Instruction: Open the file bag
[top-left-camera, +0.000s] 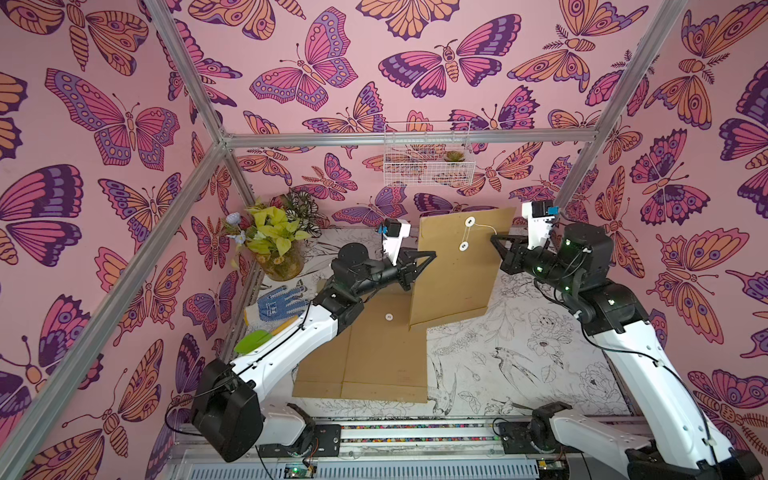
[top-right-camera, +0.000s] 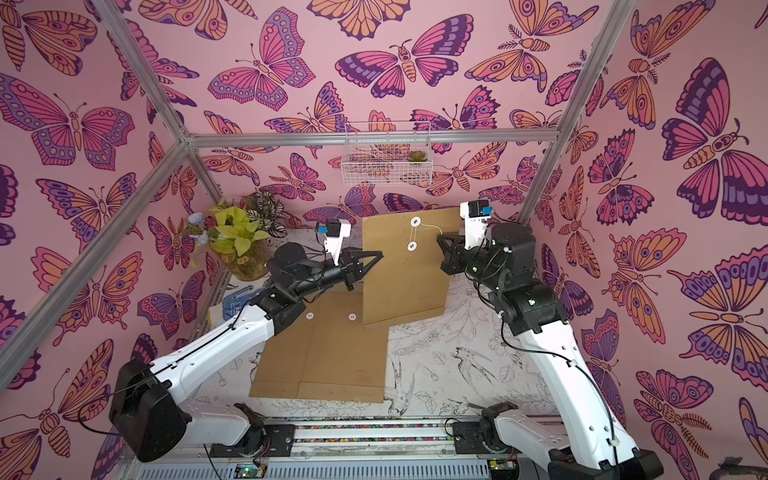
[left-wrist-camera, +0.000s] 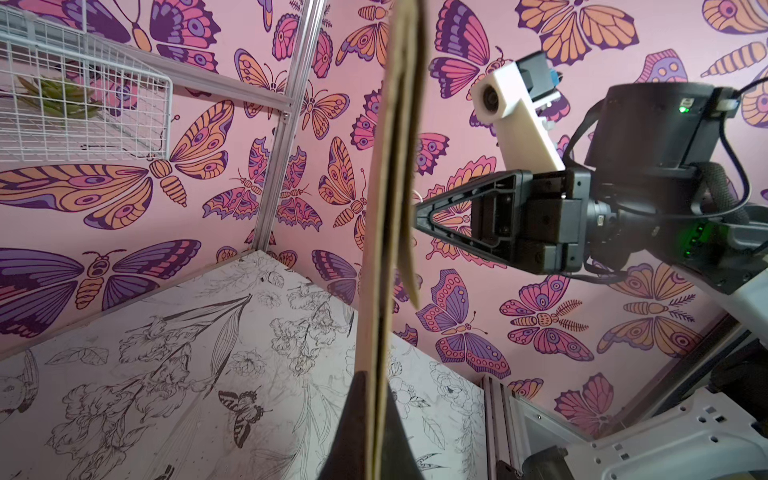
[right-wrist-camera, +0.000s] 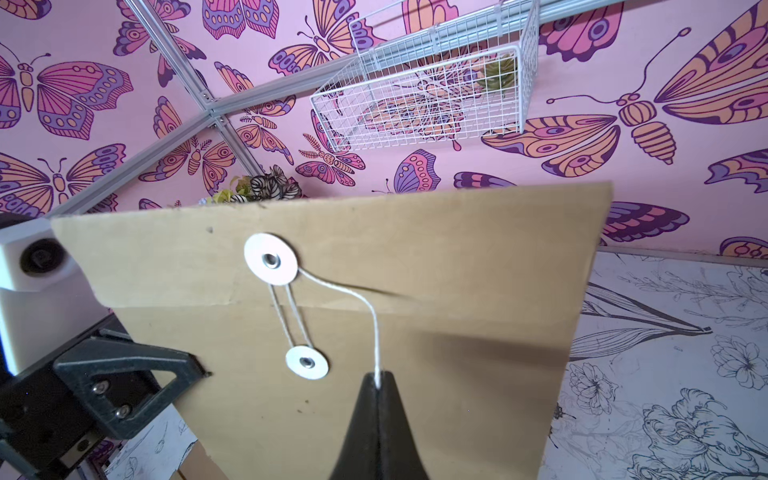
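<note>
I see left gripper (top-left-camera: 432, 253) fingers clamped on bag (top-left-camera: 457, 274) edge, bag upright between both grippers. Right gripper (right-wrist-camera: 378, 380) fingers pinched on string (right-wrist-camera: 353, 295), near lower disc (right-wrist-camera: 306, 363). Flower-sketch table (top-left-camera: 519, 353) below fingers; spare bags (top-left-camera: 374, 357) flat under left gripper. Butterfly walls (top-left-camera: 353, 50) all round; basket (top-left-camera: 428, 174) on wall beyond fingers.

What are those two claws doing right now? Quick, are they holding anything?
Left tool: closed, holding the bag by its edge.
Right tool: closed, pinching the string.
</note>
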